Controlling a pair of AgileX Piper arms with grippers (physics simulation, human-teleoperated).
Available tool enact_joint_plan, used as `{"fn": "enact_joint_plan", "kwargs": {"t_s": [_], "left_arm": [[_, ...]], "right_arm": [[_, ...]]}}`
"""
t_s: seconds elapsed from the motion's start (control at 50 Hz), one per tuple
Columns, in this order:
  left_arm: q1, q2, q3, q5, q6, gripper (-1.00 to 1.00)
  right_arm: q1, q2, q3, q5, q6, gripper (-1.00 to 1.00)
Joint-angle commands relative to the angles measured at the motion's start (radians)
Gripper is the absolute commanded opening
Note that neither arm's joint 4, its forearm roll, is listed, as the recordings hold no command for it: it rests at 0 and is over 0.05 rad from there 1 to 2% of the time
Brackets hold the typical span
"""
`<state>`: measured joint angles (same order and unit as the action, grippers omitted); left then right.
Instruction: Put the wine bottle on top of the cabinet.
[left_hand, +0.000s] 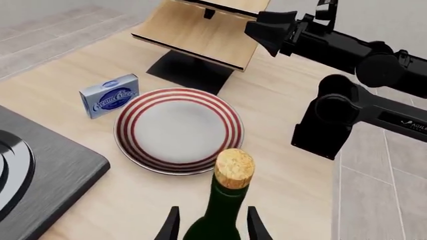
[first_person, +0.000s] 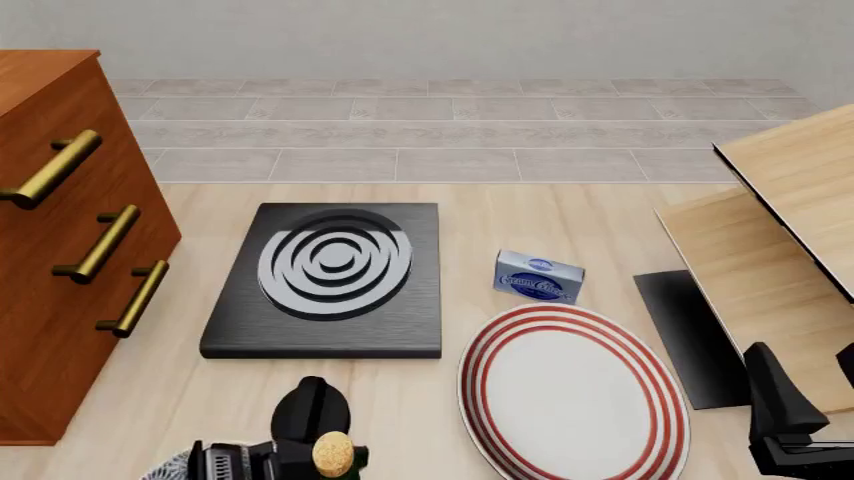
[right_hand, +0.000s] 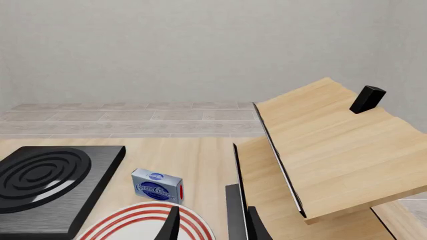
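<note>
Front view: stove plate (first_person: 327, 285) lies between wine bottle (first_person: 332, 455) and cabinet (first_person: 67, 240).

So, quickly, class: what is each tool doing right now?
Left tool: closed on the wine bottle.
Right tool: open, holding nothing.

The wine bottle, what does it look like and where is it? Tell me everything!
The dark green glass wine bottle has a narrow neck and a speckled tan cork top. It stands upright between the two fingers of the left pincer, at the near edge of the light wooden table, beside the round red-striped white plate. Its lower body is out of view.
</note>
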<state>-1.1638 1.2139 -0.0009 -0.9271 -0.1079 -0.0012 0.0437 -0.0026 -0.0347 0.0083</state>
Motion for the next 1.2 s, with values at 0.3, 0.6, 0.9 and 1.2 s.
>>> {"fn": "enact_joint_plan", "kwargs": {"t_s": [0.3, 0.6, 0.9, 1.2], "left_arm": [[-0.008, 0.213, -0.009, -0.175, -0.004, 1.0], [-0.008, 0.333, -0.029, -0.26, -0.004, 1.0], [-0.015, 0.377, -0.045, -0.28, -0.013, -1.0], [-0.005, 0.258, -0.036, -0.193, -0.009, -1.0]], "right_arm": [[0.0, 0.0, 0.0, 0.0, 0.0, 1.0], [0.0, 0.0, 0.0, 0.0, 0.0, 1.0], [0.0, 0.0, 0.0, 0.0, 0.0, 1.0], [0.0, 0.0, 0.0, 0.0, 0.0, 1.0]]}}
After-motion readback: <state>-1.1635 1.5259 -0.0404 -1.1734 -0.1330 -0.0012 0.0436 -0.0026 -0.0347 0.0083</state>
